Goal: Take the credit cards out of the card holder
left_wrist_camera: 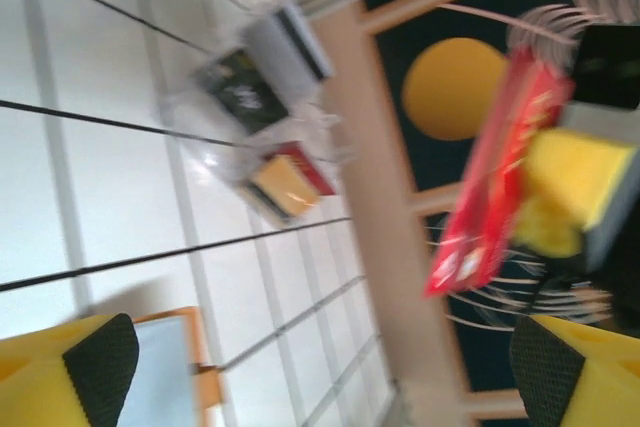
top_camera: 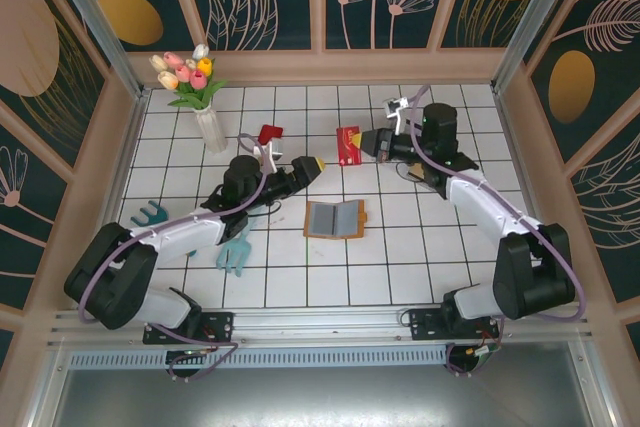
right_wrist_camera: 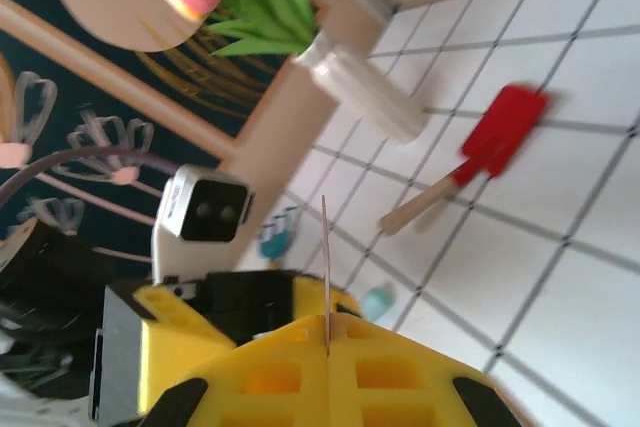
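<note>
Card holder (top_camera: 335,218) lies open and flat on the white tiles (top_camera: 300,277), near the middle of the table. Right gripper (top_camera: 368,144) pinches a red credit card (top_camera: 350,145) above the tiles, beyond the holder. Left gripper (top_camera: 313,166) is spread wide just left of the card, not touching it. White print on the card is too blurred to read

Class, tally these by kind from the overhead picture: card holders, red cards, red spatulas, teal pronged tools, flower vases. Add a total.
card holder: 1
red card: 1
red spatula: 1
teal pronged tools: 2
flower vase: 1
Total: 6
</note>
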`<act>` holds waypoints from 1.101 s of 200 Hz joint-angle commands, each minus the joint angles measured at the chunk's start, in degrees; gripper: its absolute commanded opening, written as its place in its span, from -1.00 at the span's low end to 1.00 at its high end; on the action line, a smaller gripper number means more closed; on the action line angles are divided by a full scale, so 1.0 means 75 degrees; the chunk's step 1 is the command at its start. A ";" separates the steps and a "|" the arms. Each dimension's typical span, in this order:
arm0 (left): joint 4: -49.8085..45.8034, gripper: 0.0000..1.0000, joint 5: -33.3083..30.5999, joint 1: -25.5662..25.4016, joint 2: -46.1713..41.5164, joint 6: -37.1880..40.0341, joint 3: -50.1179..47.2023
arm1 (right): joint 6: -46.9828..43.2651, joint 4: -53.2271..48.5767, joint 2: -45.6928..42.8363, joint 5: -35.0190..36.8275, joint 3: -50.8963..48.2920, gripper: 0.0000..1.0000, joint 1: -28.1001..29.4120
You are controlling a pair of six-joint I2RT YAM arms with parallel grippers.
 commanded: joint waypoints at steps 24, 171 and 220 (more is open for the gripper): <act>-0.2260 0.97 -0.1420 0.0077 -0.0706 0.1532 -0.0063 | -0.3498 -0.1846 0.0330 0.1879 0.1116 -1.00 -0.0232; -0.4697 0.97 -0.2274 0.0162 -0.0876 0.3112 0.0499 | -0.8321 -0.6083 0.1909 0.4661 0.3271 -1.00 -0.0742; -0.4659 0.97 -0.1942 0.0163 -0.0522 0.3034 0.0514 | -0.8674 -0.6284 0.1981 0.5519 0.3080 -1.00 -0.0741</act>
